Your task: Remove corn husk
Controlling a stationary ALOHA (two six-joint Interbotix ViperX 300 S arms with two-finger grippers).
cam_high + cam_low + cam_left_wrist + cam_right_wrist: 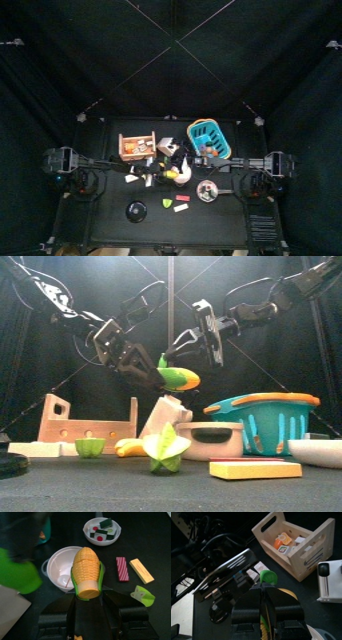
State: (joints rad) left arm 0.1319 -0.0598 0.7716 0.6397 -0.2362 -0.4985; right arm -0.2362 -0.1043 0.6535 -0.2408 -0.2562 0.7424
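No legible text (anywhere)

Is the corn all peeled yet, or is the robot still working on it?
Not finished. The top of the yellow corn cob is already bare, with kernels showing. The left gripper holds the cob in the air above the table, with the green corn husk still hugging its sides. The right gripper is holding a green husk piece, already off the cob. What is left: pulling the rest of the husk fully off.
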